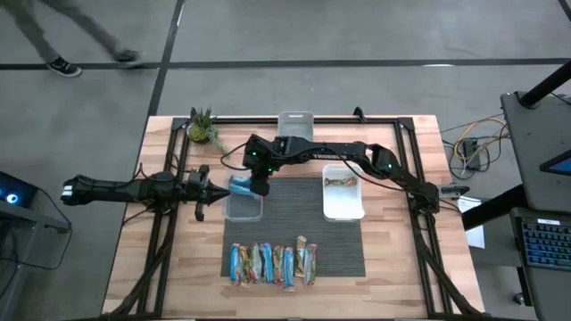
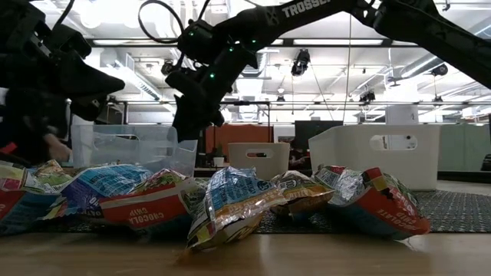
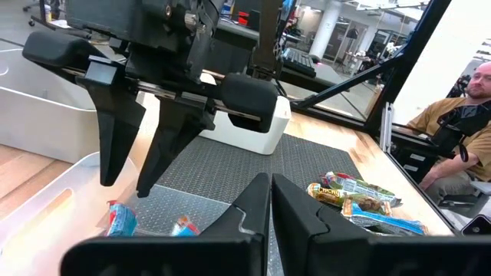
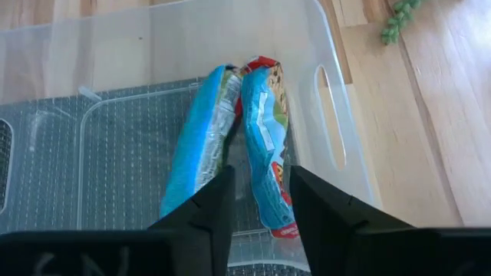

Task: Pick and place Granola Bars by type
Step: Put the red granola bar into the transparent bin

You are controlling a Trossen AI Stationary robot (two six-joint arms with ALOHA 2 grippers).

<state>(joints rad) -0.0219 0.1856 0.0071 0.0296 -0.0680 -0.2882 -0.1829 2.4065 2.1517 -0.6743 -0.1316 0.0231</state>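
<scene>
The left gripper (image 1: 212, 190), jaws pressed together and empty, is waiting just left of the clear bin (image 1: 244, 211). The right gripper (image 1: 260, 188), jaws parted and holding nothing, is hanging over that bin, where two blue bars (image 4: 230, 142) are lying side by side. One bar (image 1: 342, 183) is lying in the white bin (image 1: 343, 209). A row of bars (image 1: 273, 264) is lying on the mat (image 1: 294, 218) nearer the front edge.
</scene>
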